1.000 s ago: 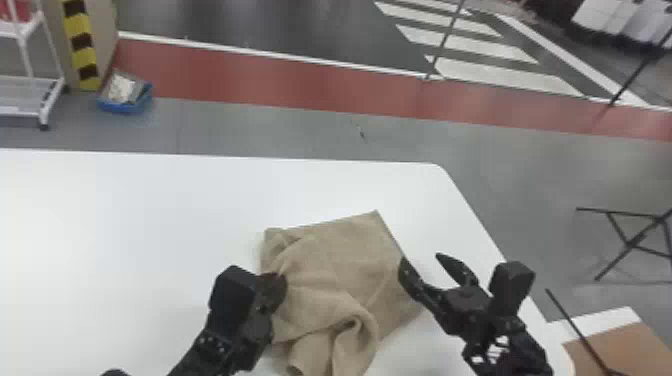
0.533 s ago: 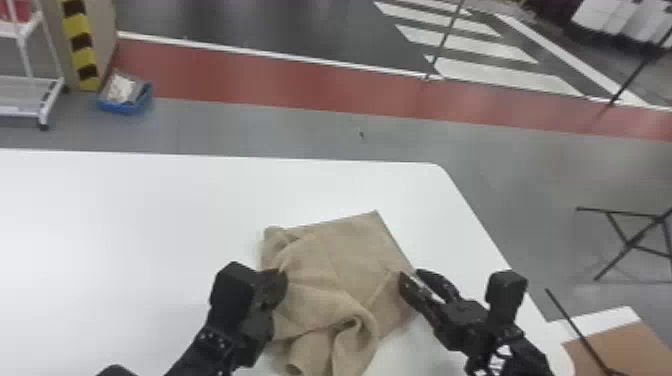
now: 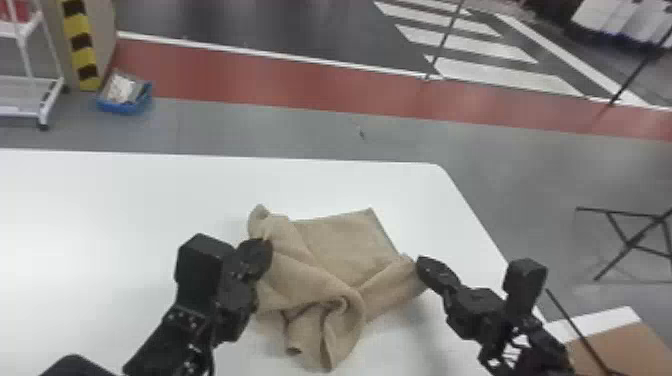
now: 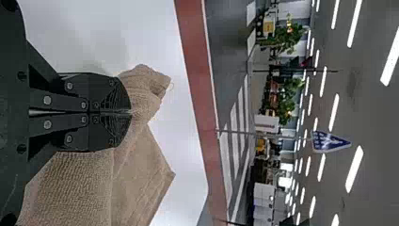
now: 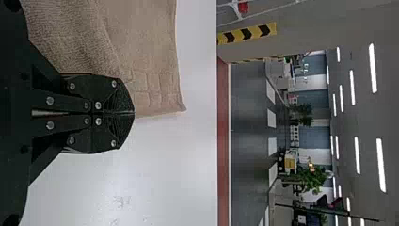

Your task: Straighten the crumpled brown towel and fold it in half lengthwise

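Right claw [image 3: 422, 266] had just closed on the towel [image 3: 345, 245], left claw [image 3: 262, 250] pinching it too, probably allowing straightening.

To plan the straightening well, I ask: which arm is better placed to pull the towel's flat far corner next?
Probably the right. The right gripper pinches the brown towel's edge, nearer that corner; the left gripper, farther from it, holds the bunched side.
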Available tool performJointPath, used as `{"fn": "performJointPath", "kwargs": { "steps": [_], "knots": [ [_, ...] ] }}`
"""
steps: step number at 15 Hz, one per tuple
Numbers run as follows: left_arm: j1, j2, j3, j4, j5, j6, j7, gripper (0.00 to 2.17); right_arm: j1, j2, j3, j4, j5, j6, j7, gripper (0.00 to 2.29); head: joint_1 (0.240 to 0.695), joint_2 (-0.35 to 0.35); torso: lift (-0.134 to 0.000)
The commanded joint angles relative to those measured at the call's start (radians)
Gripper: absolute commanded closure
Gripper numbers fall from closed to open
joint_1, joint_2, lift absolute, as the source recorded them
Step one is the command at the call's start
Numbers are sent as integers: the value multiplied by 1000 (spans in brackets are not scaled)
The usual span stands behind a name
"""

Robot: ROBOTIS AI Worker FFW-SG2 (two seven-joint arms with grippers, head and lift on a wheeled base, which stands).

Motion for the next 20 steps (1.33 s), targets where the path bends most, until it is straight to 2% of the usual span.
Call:
{"fn": "performJointPath", "kwargs": {
  "steps": [1, 4, 5, 7, 10, 11, 13, 14, 17, 18, 20],
  "knots": [
    [20, 4, 67, -64, 39, 5, 0, 1352, -7, 3, -29, -31, -11, 24, -3, 1838, 695, -350, -124],
    [28, 11, 142, -95, 91, 8, -9, 1352, -41, 3, -47, -67, -15, 58, -23, 1838, 695, -350, -124],
    [26, 20, 168, -110, 108, 33, -14, 1352, -73, 0, -62, -70, -37, 86, -29, 1838, 695, -350, -124],
    [34, 33, 210, -152, 135, 67, -18, 1352, -120, -22, -71, -83, -37, 119, -36, 1838, 695, -350, -124],
    [60, 56, 262, -258, 171, 174, -51, 1352, -142, -37, -78, -155, -65, 132, -72, 1838, 695, -350, -124],
    [64, 59, 269, -291, 172, 235, -64, 1352, -140, -36, -81, -178, -68, 126, -78, 1838, 695, -350, -124],
    [61, 65, 271, -308, 118, 272, -58, 1349, -153, -45, -82, -178, -60, 129, -96, 1838, 695, -350, -124],
    [43, 63, 256, -291, 94, 272, -55, 1349, -154, -46, -82, -163, -51, 123, -102, 1838, 695, -350, -124],
    [-38, 40, 207, -156, 86, 238, -49, 1345, -149, -53, -105, -96, -12, 49, -145, 1835, 695, -350, -124],
    [-64, 14, 182, -93, 85, 192, -44, 1234, -139, -60, -108, -67, -14, 27, -145, 1835, 695, -350, -124],
    [-117, -7, 122, 32, 72, 42, -8, 343, -107, -54, -110, -65, -23, -9, -147, 1835, 695, -350, -124]
  ]
}}
